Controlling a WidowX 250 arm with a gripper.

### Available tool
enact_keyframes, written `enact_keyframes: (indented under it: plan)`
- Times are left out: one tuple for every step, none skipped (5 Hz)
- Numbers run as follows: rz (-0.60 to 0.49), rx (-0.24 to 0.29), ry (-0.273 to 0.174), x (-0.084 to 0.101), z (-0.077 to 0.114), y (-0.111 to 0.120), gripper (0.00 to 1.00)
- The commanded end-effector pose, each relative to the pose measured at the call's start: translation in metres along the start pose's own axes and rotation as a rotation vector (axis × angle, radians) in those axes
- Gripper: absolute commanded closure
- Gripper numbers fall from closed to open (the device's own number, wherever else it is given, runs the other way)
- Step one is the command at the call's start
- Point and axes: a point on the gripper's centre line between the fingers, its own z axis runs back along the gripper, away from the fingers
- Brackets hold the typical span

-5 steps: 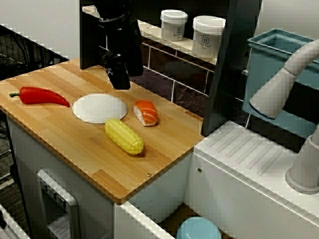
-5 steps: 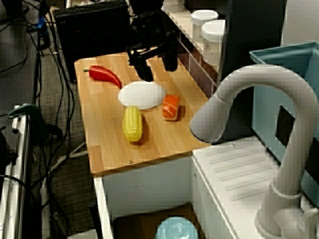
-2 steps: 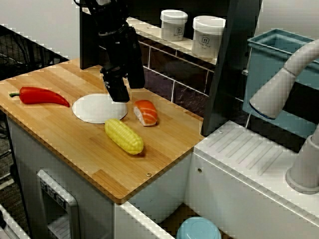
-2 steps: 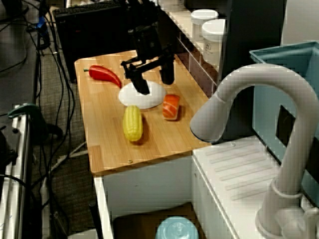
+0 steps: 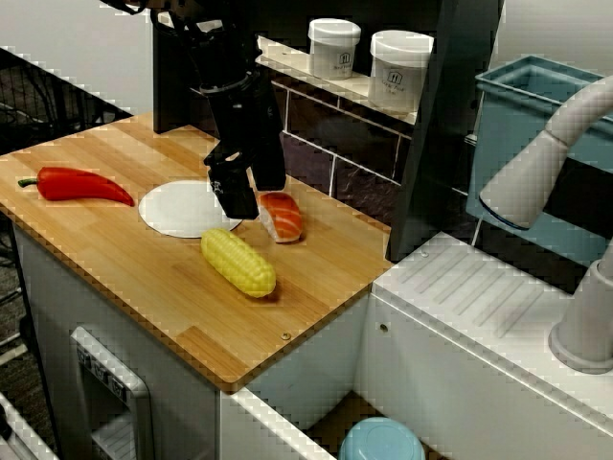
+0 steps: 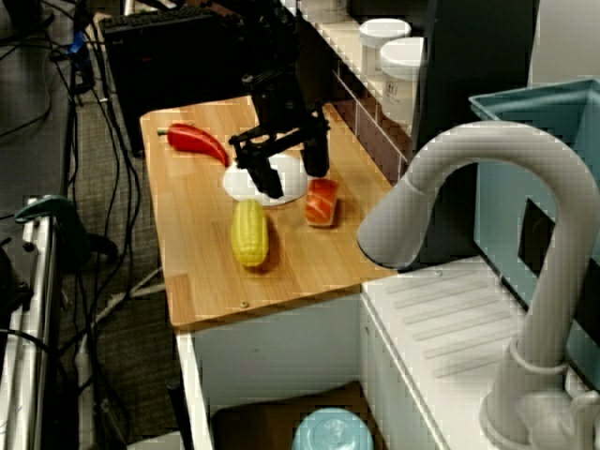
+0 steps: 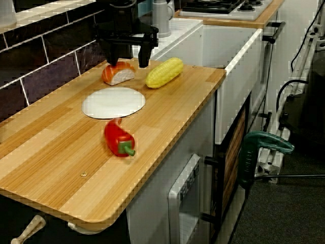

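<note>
In the view across the counter, your gripper (image 5: 251, 187) hangs with its fingers apart beside the salmon sushi (image 5: 283, 218), which lies at the white plate's (image 5: 177, 211) 3 o'clock. The two lidded jars (image 5: 334, 48) bear labels too small to read, and their contents are hidden.

In the view over the faucet, one finger overlaps the plate. The corn cob (image 6: 248, 232) lies at the plate's 6 o'clock and the red pepper (image 6: 197, 141) at its 10.

Only the view along the counter shows both fingers spread just above the sushi.

Tool (image 7: 126, 57) over sushi (image 7: 118, 72), plate (image 7: 114, 101) btwn sushi & pepper (image 7: 118, 137), corn (image 7: 164, 71) near sushi, all on counter (image 7: 167, 122).
</note>
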Motion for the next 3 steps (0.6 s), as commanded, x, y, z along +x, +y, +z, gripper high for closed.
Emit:
enact_keyframes:
  plan:
    - [-0.007,0.075,-0.002,0.014,0.014,0.012,0.00]
    - [-0.023,0.086,-0.002,0.015,0.011,0.018,0.00]
    - [-0.030,0.104,0.012,0.012,0.004,0.024,0.00]
